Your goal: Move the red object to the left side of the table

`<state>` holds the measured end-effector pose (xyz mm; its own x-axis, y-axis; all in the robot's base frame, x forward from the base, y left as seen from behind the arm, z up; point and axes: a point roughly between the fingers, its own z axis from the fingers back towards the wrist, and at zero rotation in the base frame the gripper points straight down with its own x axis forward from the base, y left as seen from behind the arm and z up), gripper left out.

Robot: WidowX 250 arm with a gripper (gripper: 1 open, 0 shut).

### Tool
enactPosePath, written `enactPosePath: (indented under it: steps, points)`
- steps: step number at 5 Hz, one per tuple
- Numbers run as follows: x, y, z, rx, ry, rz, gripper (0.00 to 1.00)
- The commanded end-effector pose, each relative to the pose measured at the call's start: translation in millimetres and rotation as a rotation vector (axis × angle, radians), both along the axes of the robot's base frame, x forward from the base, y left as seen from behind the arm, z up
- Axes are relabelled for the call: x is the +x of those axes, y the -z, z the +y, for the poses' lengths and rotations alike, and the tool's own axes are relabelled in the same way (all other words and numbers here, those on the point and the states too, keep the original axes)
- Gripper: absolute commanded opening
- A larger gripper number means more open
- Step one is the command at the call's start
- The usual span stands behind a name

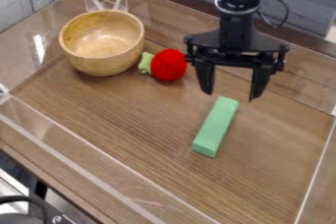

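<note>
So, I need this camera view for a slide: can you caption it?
Open hand hovers right of the red toy fruit, above a green block; wooden bowl at left.

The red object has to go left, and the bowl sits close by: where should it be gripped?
Grip the round body of the red object from above, one jaw on the near side, one on the far side. Its leafy stub points at the wooden bowl, so that side looks crowded. The tool hangs open to its right.
</note>
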<state>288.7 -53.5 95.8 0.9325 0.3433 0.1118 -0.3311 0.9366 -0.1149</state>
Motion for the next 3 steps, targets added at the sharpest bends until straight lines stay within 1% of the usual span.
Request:
enactPosePath:
  steps: [1, 2, 3]
  points:
    - [14.3, -7.9, 13.3, 0.01, 0.07, -0.042, 1.0]
    - [14.0, -0.1, 21.8, 0.024, 0.177, -0.031, 1.0]
    - [10.5, 10.5, 24.5, 0.034, 0.233, -0.01, 1.0]
